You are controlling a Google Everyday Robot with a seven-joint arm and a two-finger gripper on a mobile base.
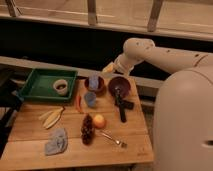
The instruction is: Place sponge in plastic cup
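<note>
A blue sponge (93,82) lies in a brown bowl (100,88) at the back of the wooden table (30,131). A small bluish plastic cup (90,99) stands upright just in front of that bowl. My gripper (108,67), with a yellowish tip, hangs above the table's back edge. It is just right of and above the sponge and does not touch it. The white arm reaches in from the right.
A green tray (37,89) holding a pale ring-shaped object (60,86) sits at the back left. A dark red bowl (119,84) and a black utensil (121,106) lie right of the cup. Also here: red chili (79,103), orange (99,120), fork (112,138), grey-blue cloth (56,141), yellow peel (51,118).
</note>
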